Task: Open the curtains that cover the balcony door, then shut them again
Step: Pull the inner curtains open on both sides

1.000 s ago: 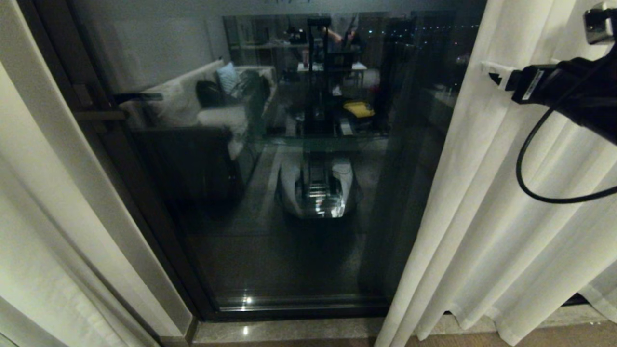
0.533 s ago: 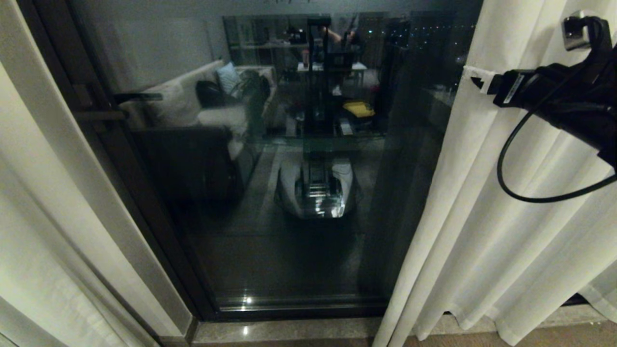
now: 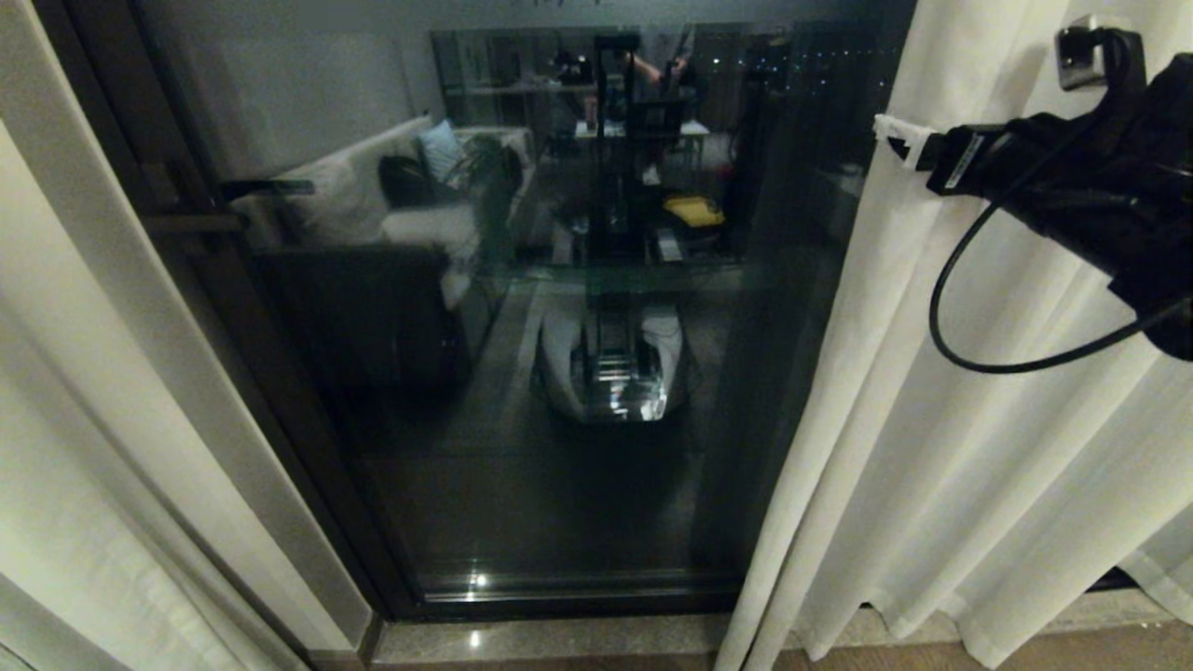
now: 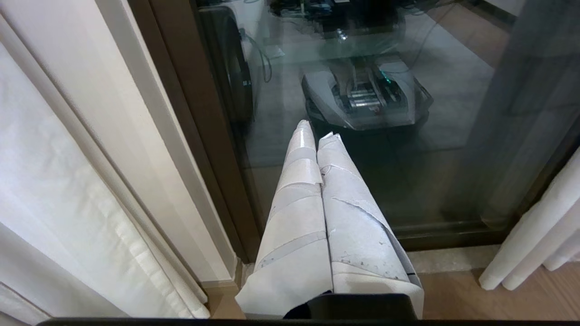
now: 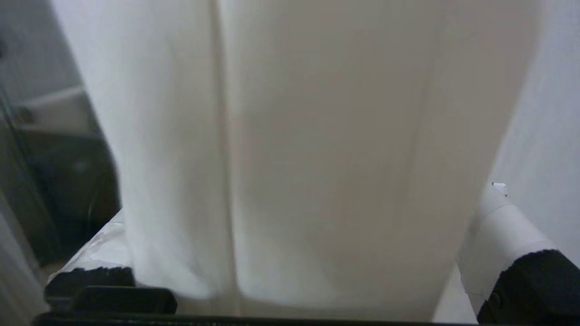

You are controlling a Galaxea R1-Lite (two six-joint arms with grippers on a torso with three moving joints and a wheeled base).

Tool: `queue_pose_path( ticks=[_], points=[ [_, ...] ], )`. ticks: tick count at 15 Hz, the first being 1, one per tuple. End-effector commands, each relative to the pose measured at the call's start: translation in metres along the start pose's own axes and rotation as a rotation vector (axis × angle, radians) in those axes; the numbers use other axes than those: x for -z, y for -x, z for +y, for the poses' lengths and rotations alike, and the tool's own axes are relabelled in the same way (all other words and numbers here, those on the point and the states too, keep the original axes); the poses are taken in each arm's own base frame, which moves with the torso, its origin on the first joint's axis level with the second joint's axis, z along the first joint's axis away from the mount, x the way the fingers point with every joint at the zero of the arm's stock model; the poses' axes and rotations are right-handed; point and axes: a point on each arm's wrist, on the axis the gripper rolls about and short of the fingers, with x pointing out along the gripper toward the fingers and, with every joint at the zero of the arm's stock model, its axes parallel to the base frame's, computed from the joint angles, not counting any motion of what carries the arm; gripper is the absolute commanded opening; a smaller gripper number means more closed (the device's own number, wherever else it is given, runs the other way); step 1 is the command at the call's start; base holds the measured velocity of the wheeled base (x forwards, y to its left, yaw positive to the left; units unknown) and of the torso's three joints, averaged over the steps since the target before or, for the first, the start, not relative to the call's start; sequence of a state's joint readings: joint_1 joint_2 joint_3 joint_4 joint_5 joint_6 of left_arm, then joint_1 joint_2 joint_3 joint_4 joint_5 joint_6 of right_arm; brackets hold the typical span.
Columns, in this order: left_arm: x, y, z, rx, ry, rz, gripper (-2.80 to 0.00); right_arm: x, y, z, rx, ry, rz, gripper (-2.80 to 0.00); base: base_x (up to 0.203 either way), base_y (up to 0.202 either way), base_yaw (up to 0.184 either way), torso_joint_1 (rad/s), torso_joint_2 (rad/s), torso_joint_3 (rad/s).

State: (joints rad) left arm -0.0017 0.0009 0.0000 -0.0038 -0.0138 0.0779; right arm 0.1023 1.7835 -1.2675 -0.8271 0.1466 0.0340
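You won't find any readable text here. The white sticker (image 3: 960, 160) on the right arm's black housing carries print too small to make out. Faint marks at the top edge of the balcony door (image 3: 559, 3) glass can't be read either. Nothing is printed on the curtains (image 3: 932, 447), and the white wrapping on the left pincer (image 4: 317, 136) is blank.
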Motion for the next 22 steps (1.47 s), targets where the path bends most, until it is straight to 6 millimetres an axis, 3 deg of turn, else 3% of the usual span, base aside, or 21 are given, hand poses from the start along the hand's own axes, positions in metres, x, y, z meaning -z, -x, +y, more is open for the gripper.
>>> queue_pose_path(
  ticks=[1,5,11,12,17,22],
  points=[
    [0.000,0.000,0.000,0.000,0.000,-0.002,-2.80,0.004,-0.011,-0.002,0.000,0.004,-0.016,0.00,0.000,0.000,0.000,0.000,0.00,0.000],
    [0.000,0.000,0.000,0.000,0.000,-0.002,-2.80,0.001,-0.019,-0.005,0.005,0.013,-0.043,0.00,0.000,0.000,0.000,0.000,0.00,0.000],
    [0.000,0.000,0.000,0.000,0.000,-0.002,-2.80,-0.005,-0.015,-0.015,0.033,0.026,-0.055,0.00,0.000,0.000,0.000,0.000,0.00,0.000],
    [0.000,0.000,0.000,0.000,0.000,-0.002,-2.80,-0.008,-0.014,-0.016,0.036,0.028,-0.062,-2.80,0.000,0.000,0.000,0.000,0.00,0.000],
    [0.000,0.000,0.000,0.000,-0.002,-0.002,-2.80,-0.018,-0.002,-0.013,0.035,0.029,-0.071,-2.80,0.000,0.000,0.000,0.000,0.00,0.000],
    [0.000,0.000,0.000,0.000,0.000,-0.002,-2.80,-0.021,0.026,-0.008,0.035,0.024,-0.084,-2.80,0.000,0.000,0.000,0.000,0.00,0.000]
  ],
)
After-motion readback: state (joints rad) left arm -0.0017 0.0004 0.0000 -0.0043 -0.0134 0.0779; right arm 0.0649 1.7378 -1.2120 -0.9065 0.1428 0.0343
